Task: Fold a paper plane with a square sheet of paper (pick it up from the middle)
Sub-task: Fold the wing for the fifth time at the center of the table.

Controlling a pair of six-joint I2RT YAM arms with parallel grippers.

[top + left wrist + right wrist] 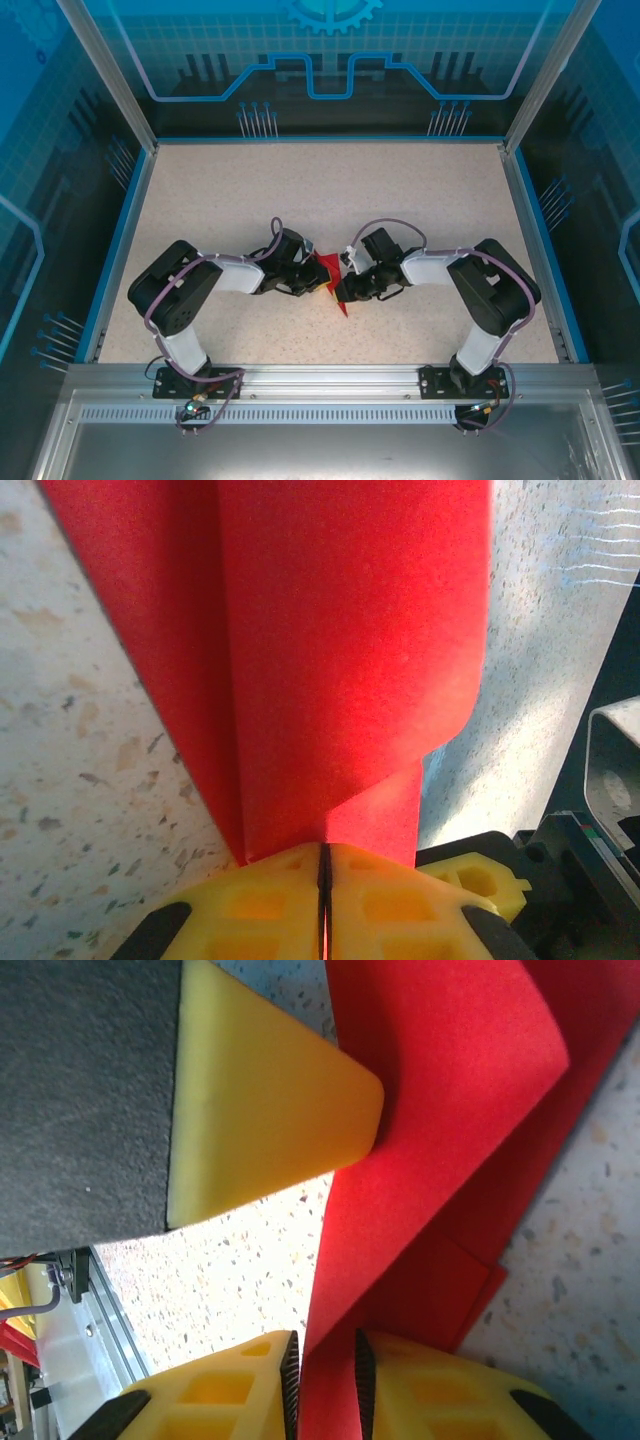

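Observation:
The red paper [329, 268] is folded into several layers with a pointed end toward the near edge, and it lies at the table's middle between both grippers. My left gripper [312, 272] is shut on it; in the left wrist view its yellow jaws [323, 852] pinch a crease, and the red paper [340, 650] rises as a ridge ahead. My right gripper [347, 278] faces it from the right. In the right wrist view the right gripper [323, 1345] stands narrowly open, with a raised flap of the red paper [440, 1090] passing between its jaws. A left gripper finger [270, 1100] presses that flap.
The speckled beige table [330, 190] is bounded by blue rails at the sides and back, with a metal frame along the near edge. Both arm bases stand at the near edge. The right gripper's yellow finger [485, 878] shows at the lower right of the left wrist view.

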